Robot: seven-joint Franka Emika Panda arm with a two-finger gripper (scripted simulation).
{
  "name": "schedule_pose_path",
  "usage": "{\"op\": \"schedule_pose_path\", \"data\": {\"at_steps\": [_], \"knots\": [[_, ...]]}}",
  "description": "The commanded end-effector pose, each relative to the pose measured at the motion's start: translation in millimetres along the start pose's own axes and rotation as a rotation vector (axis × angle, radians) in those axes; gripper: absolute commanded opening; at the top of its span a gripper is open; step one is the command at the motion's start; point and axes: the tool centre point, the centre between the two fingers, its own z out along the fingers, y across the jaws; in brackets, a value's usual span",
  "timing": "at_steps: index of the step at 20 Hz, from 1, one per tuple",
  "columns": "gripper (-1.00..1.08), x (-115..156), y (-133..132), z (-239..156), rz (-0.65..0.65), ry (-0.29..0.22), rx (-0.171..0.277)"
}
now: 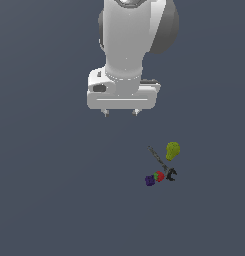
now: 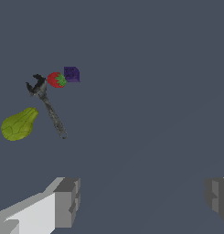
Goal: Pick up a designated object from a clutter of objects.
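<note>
The yellow-green pear-like lump (image 1: 172, 150) lies on the dark floor at the exterior view's right, with its narrow end toward the other items; it also shows in the wrist view (image 2: 18, 124). Close by lie a grey wrench with a black C-shaped head, a red strawberry and a purple cube. My gripper (image 1: 120, 113) hangs open and empty above the floor, apart from the clutter and toward the exterior view's left of it. In the wrist view its fingers (image 2: 66, 202) stand wide apart with nothing between them.
The dark grey floor (image 1: 54, 200) spreads flat around the clutter. The arm's white body (image 1: 129, 45) fills the upper middle of the exterior view.
</note>
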Motion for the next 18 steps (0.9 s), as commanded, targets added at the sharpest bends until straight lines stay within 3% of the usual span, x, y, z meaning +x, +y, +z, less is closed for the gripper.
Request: {"op": "schedule_pose_path", "data": {"at_steps": [1, 18], "knots": [[1.0, 1, -3, 2, 0.01, 0.001, 0.0], [1.0, 22, -53, 39, 0.216, 0.017, 0.0]]}}
